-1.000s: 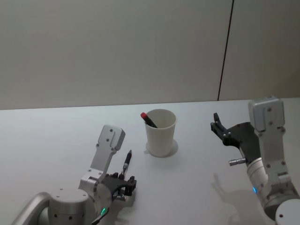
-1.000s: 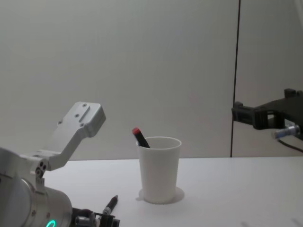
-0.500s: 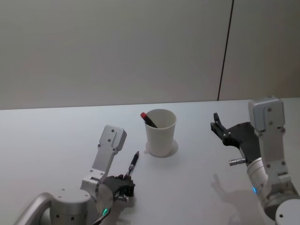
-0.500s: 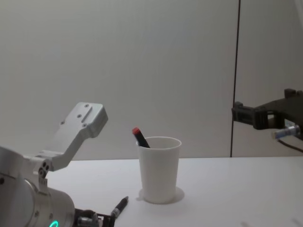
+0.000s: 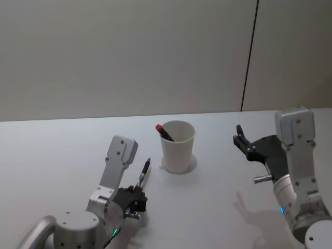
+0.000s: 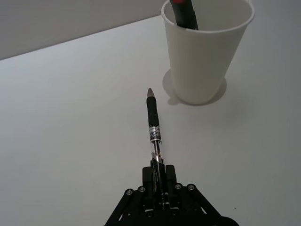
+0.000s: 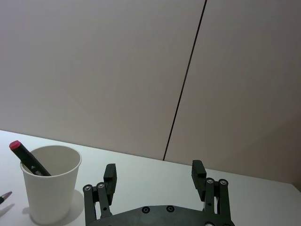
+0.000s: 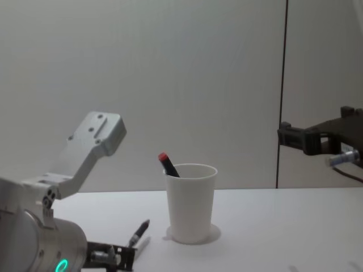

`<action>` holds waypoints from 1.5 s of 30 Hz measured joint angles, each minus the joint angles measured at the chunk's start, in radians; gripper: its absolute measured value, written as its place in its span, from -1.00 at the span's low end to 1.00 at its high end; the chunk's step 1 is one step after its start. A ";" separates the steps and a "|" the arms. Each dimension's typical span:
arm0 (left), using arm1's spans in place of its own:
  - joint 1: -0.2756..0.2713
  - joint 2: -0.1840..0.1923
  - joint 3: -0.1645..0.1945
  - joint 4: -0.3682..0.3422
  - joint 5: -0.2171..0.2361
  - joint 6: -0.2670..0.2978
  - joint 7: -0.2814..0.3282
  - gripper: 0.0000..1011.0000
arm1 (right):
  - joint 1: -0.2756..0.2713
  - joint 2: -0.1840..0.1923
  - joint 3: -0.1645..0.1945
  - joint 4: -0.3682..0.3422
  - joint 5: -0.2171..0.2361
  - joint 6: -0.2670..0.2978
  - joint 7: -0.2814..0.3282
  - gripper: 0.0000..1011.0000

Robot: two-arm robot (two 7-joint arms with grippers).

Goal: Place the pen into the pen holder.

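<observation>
Since half a second ago the left gripper [image 5: 138, 193] has risen a little and carried the pen [image 5: 143, 172] with it. In the chest view the pen's tip now stands higher than before and appears clear of the table [image 5: 62, 150]. The right gripper [image 5: 237, 135] has not moved.

I count two writing things, one cup and two grippers. The first writing thing is the black pen. The left gripper's fingers are closed narrowly on its rear end, and most of its length sticks out in front of them. In the head view it is at about 8 o'clock from the pen holder [image 5: 178, 148], near it but not touching, and its tip points toward about 1 o'clock. In the left wrist view the tip aims just beside the cup's foot.

The second is a dark marker with a red cap [image 5: 164, 131]. It is already inside the pen holder and leans on the rim at about 10 o'clock, with the cap above the rim.

The pen holder is a single white paper cup. It stands upright on the table, a little beyond the centre.

At about 3 o'clock from the cup, well apart, the right gripper hangs above the table. Its two fingers are spread wide and hold nothing.
</observation>
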 joint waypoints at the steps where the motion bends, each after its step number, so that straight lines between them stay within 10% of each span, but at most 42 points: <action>1: 0.002 0.001 -0.001 -0.003 0.002 -0.006 0.002 -0.65 | 0.000 0.000 0.000 0.000 0.000 0.000 0.000 0.98; 33: 0.058 0.031 -0.058 -0.114 0.116 -0.368 0.197 -0.65 | 0.000 0.000 0.000 0.000 0.000 0.000 0.000 0.98; 45: 0.077 0.048 -0.090 -0.114 0.081 -0.566 0.162 -0.65 | 0.000 0.000 0.000 0.000 0.000 0.000 0.000 0.98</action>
